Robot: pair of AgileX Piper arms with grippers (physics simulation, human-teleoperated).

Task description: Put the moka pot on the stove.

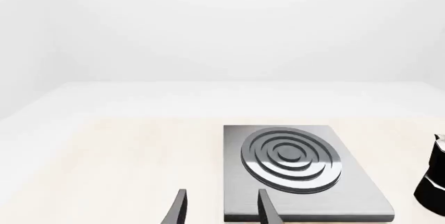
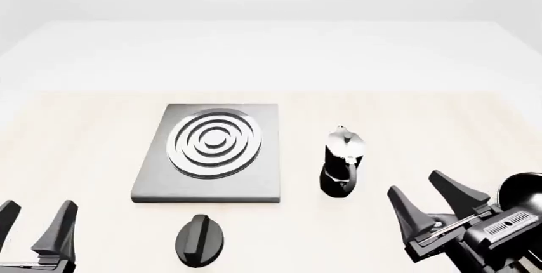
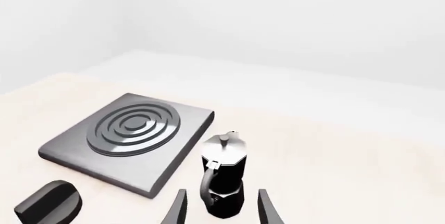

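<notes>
Front view showed the moka pot (image 2: 342, 160) standing upright on the desk (image 2: 85, 127), just beside the stove (image 2: 212, 187) at its 3 o'clock side and apart from its edge. The right gripper (image 2: 432, 193) hovered near the pot at about its 4 o'clock, fingers spread and pinching nothing — clearly the nearer arm. The left gripper (image 2: 38, 213) sat well apart at the stove's 8 o'clock, its fingers also spread and empty.

Right wrist view settled the relation the coming move would turn on: the pot (image 3: 224, 177) stood straight ahead of the right gripper (image 3: 221, 207), roughly centred between the two fingers (image 3: 179, 206) but not yet touched by them. Its long axis ran vertical, and its handle faced back toward the fingers, which may crowd a sideways pinch on the waist.

The burner rings were bare. A black knob (image 2: 200, 240) lay at the stove's 6 o'clock — off the likely path leftward onto the rings.
</notes>
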